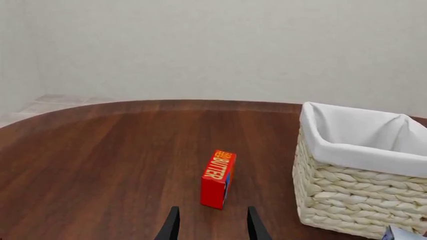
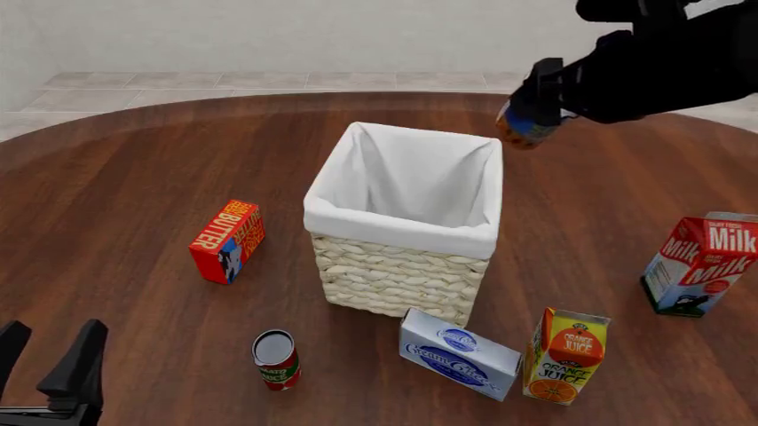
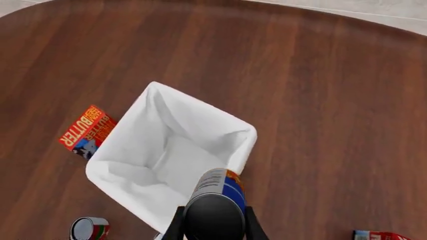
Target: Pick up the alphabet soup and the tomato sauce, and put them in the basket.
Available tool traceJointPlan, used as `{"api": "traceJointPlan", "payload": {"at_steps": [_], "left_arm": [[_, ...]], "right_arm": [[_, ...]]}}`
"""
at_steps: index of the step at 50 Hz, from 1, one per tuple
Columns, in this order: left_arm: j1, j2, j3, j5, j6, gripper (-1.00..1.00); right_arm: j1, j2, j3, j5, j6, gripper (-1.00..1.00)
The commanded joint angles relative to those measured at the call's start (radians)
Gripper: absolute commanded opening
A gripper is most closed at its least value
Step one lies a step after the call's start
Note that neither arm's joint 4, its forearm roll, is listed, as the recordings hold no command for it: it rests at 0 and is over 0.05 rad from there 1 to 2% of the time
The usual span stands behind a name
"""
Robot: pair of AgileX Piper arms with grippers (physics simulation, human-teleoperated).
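Note:
The alphabet soup (image 2: 525, 127), a can with a blue and orange label, hangs in the air just beyond the far right corner of the basket (image 2: 397, 275), with my right gripper (image 2: 535, 106) shut on it. In the right wrist view the alphabet soup (image 3: 217, 202) sits over the white-lined rim of the basket (image 3: 133, 125). The tomato sauce (image 2: 275, 359) stands upright on the table in front of the basket's left side, and shows again as the tomato sauce (image 3: 90, 229). My left gripper (image 2: 48, 364) is open and empty low at the near left, left of the tomato sauce.
A red butter box (image 2: 227, 241) stands left of the basket, straight ahead of my left gripper (image 1: 212, 227). A cream cheese box (image 2: 460, 353) and an orange juice carton (image 2: 566, 357) are in front of the basket, with a milk carton (image 2: 701, 264) at the right.

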Motion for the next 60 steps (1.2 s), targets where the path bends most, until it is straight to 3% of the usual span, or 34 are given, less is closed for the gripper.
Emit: {"api": "traceJointPlan", "payload": {"at_steps": [1,60], "left_arm": [[0.001,0.0,0.0,0.0,-0.005,1.0],[0.0,0.0,0.0,-0.004,-0.013,1.0]], "right_arm": [[0.032,0.016,-0.003,-0.022,0.024,-1.0],[0.195,0.144,0.049,-0.169,0.073,-1.0]]}}
